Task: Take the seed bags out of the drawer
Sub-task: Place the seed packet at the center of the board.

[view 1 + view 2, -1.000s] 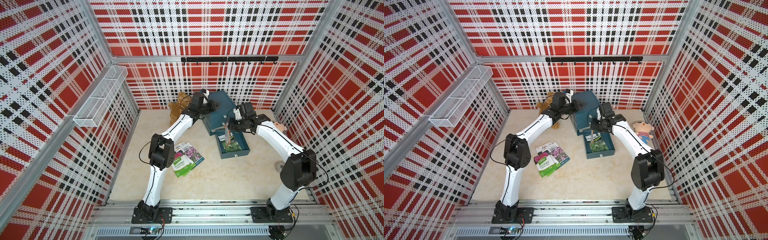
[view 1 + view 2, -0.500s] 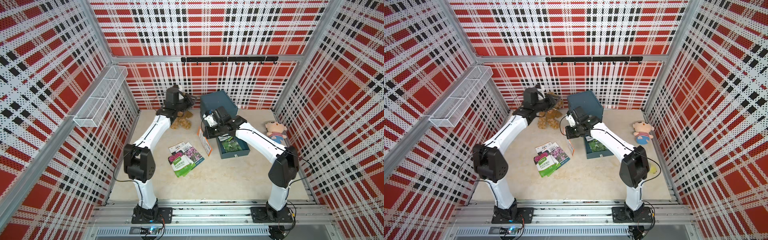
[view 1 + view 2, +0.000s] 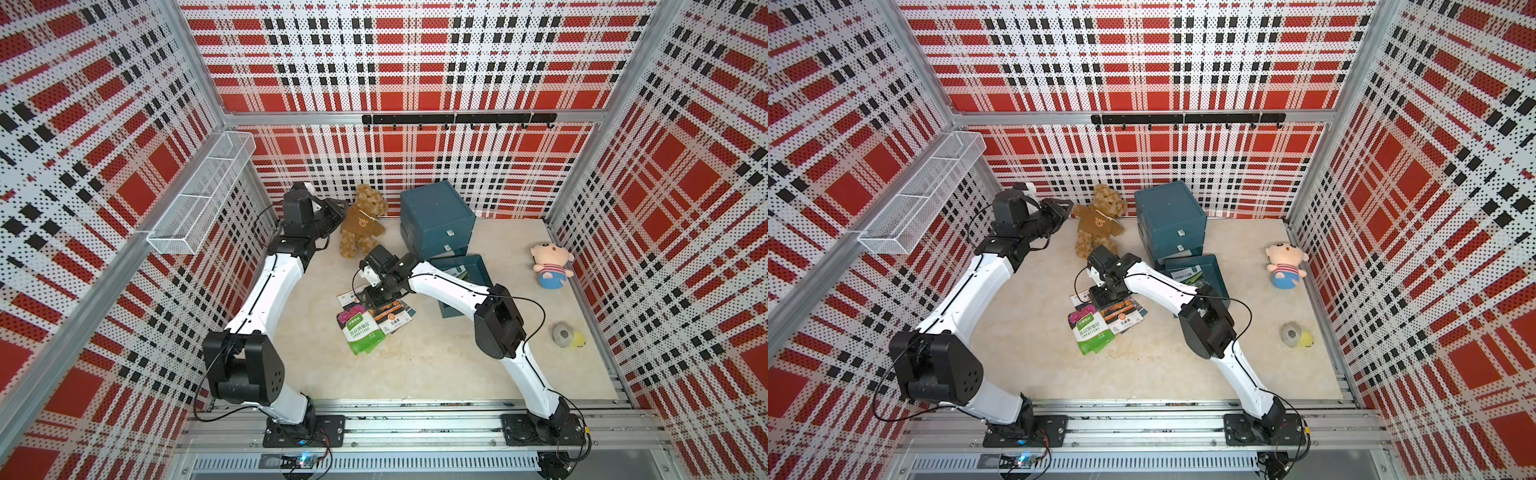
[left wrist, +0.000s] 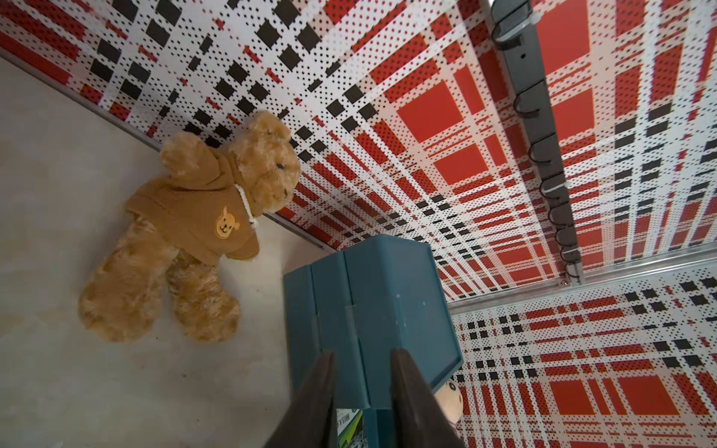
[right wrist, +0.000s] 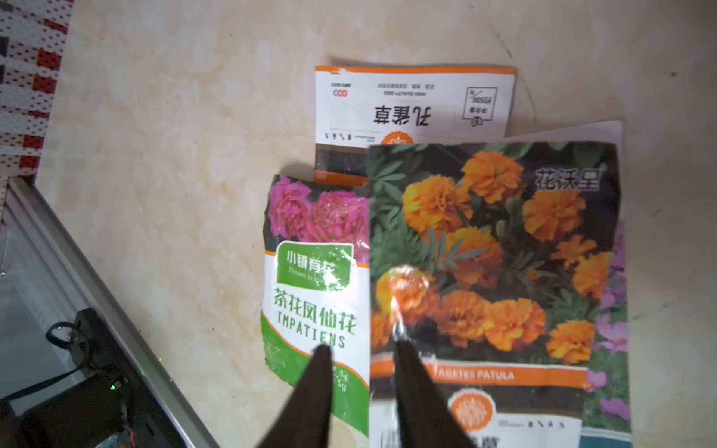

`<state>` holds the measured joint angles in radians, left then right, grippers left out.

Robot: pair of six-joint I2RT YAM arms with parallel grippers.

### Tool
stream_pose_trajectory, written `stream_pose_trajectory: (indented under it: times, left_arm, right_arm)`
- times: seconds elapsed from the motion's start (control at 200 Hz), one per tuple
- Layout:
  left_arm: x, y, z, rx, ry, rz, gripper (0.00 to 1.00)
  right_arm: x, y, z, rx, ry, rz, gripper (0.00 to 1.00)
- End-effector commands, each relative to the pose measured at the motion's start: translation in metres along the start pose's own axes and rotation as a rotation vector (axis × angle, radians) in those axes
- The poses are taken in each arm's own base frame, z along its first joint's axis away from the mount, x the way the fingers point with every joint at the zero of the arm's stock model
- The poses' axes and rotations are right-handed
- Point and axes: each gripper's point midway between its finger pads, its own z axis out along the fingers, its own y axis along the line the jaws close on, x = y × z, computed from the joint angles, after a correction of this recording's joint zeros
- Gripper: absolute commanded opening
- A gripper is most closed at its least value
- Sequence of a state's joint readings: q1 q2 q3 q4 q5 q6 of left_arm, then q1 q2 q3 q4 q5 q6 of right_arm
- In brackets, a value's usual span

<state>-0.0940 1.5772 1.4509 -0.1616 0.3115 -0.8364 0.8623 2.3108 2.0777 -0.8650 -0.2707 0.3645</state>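
Swung over from the drawer (image 3: 478,268), the right claw (image 5: 361,347) now hangs above the seed bags (image 3: 361,332) piled on the worktop (image 3: 415,370) left of it, jaws parted astride the edge of the marigold packet (image 5: 492,252), apparently gripping nothing; the left claw (image 4: 361,353), half open and empty, has drawn back beside the teddy bear (image 3: 359,224). Lift straight up so the glossy packet does not drag, then return for the bag (image 3: 1187,275) lying in the drawer
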Motion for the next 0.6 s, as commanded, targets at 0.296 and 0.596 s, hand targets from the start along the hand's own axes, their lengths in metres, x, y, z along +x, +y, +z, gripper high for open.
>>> stream_pose_trajectory:
  times: [0.296, 0.596]
  left_arm:
    - [0.074, -0.102, 0.104, 0.184, 0.182, 0.135, 0.3]
    - [0.162, -0.131, 0.184, 0.253, 0.304, 0.196, 0.3]
  right_arm:
    - [0.002, -0.099, -0.165, 0.175, -0.286, 0.205, 0.96]
    - [0.077, -0.232, -0.156, 0.483, -0.092, 0.368, 1.0]
